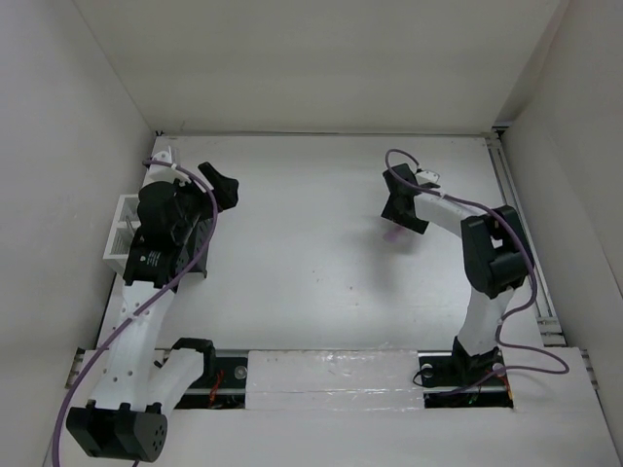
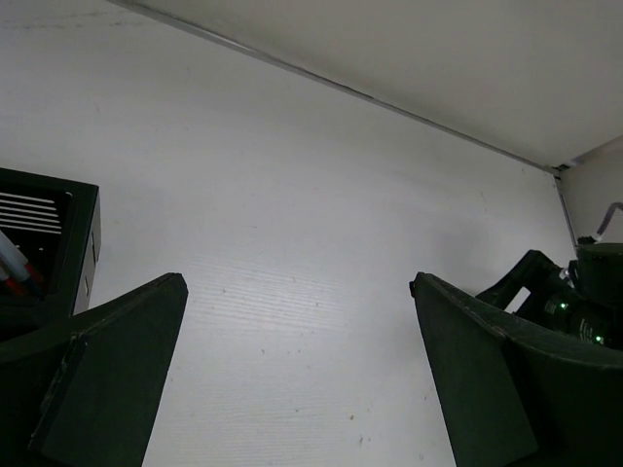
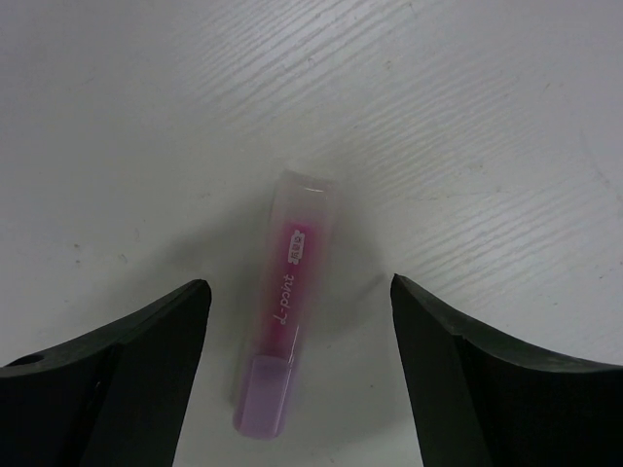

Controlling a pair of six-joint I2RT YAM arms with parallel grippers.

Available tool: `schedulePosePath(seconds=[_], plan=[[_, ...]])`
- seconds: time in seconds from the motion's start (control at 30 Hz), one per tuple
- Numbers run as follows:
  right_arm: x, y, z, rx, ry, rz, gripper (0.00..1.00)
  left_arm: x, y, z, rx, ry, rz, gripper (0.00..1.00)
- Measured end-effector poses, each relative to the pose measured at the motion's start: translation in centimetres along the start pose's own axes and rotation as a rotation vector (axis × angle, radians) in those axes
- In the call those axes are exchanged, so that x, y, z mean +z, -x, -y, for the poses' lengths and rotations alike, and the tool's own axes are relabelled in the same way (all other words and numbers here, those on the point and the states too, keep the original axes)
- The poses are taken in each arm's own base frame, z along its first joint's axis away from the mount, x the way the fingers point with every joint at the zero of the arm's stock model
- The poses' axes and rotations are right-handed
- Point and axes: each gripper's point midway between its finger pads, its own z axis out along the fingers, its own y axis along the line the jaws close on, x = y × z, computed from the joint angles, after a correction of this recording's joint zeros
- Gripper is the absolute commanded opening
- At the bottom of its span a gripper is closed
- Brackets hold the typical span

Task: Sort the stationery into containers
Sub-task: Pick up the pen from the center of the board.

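Straddles the purple highlighter (image 3: 287, 321) with the right claw (image 3: 299, 287), fingers set wide, one to each side with a gap left on both, so grips nothing yet. Finds that highlighter flat on the desk (image 1: 311, 292), right of the middle, lengthwise between the fingers, lilac end nearest the wrist camera, slightly askew and a touch closer to one finger.

Risks a nudge from there. Probably meets the nearer finger first on the squeeze, which could roll or spin the round barrel out of line instead of pinching it. Could also pinch too close to one end and let it swing or slip on the lift.

Further out, keeps the left claw (image 2: 298, 284) wide too, holding nothing, just beside the black container (image 2: 58, 243), with pens (image 2: 15, 268) already standing inside. Puts the white container (image 1: 122, 229) at the far left edge, partly under the left arm. Means a long carry across the desk, with a real chance of crowding that arm at the drop.
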Motion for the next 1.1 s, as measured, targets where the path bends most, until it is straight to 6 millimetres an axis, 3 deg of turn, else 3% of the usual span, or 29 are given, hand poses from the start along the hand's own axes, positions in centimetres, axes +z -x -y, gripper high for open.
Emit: schedulePosePath(seconds=[0.33, 0.43, 0.47, 0.53, 0.67, 0.7, 0.77, 0.87, 1.1], plan=[[0.3, -0.6, -0.7, 0.03, 0.055, -0.083, 0.75, -0.5, 0.4, 0.7, 0.002, -0.034, 0.015, 1.0], [0.7, -0.8, -1.0, 0.025, 0.056, -0.108, 0.65, -0.7, 0.6, 0.8, 0.003, -0.037, 0.022, 1.0], [0.8, -0.8, -0.9, 0.02, 0.051, -0.115, 0.53, -0.7, 0.6, 0.8, 0.003, -0.038, 0.024, 1.0], [0.8, -0.7, -1.0, 0.015, 0.05, -0.123, 0.48, -0.8, 0.7, 0.9, 0.003, -0.039, 0.026, 1.0], [0.8, -0.4, -1.4, 0.007, 0.049, -0.135, 0.29, -0.9, 0.7, 0.9, 0.003, -0.04, 0.027, 1.0], [0.8, -0.4, -1.4, 0.001, 0.048, -0.137, 0.15, -0.9, 0.7, 0.9, 0.003, -0.04, 0.027, 1.0], [0.8, -0.3, -1.5, -0.009, 0.052, -0.14, 0.0, -0.9, 0.7, 0.9, 0.003, -0.041, 0.026, 1.0], [0.8, -0.2, -1.5, -0.02, 0.058, -0.142, 0.0, -0.9, 0.3, 1.3, 0.018, -0.044, 0.018, 1.0], [0.5, -0.6, -1.5, -0.072, 0.131, -0.124, 0.0, -1.0, -2.7, 5.2, 0.09, -0.182, -0.085, 1.0]])
